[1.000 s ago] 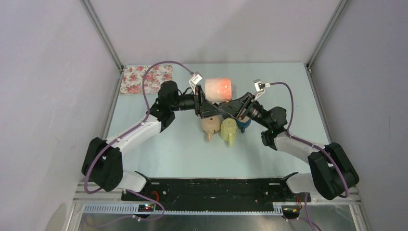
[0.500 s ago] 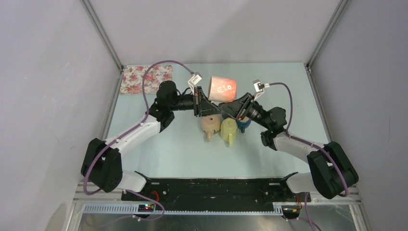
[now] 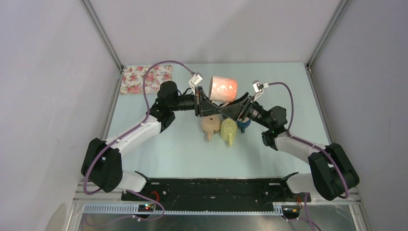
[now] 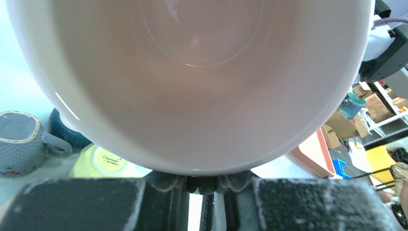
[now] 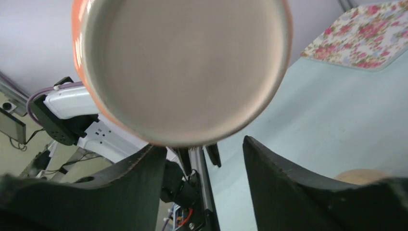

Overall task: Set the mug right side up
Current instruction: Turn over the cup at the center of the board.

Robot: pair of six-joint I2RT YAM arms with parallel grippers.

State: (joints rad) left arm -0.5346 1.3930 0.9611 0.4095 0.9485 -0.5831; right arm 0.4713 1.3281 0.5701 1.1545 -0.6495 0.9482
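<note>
pale blue table, floral mat far left, grey walls, orange mug aloft

Four mugs crowd beneath the orange mug — table open rightward

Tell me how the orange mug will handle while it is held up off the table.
The orange mug looks glazed and glossy, so it may slip in the left gripper, which seems to pinch only its handle. It looks rigid ceramic, probably heavy for that hold, so it could swing. Dropped, it would likely chip.
</note>
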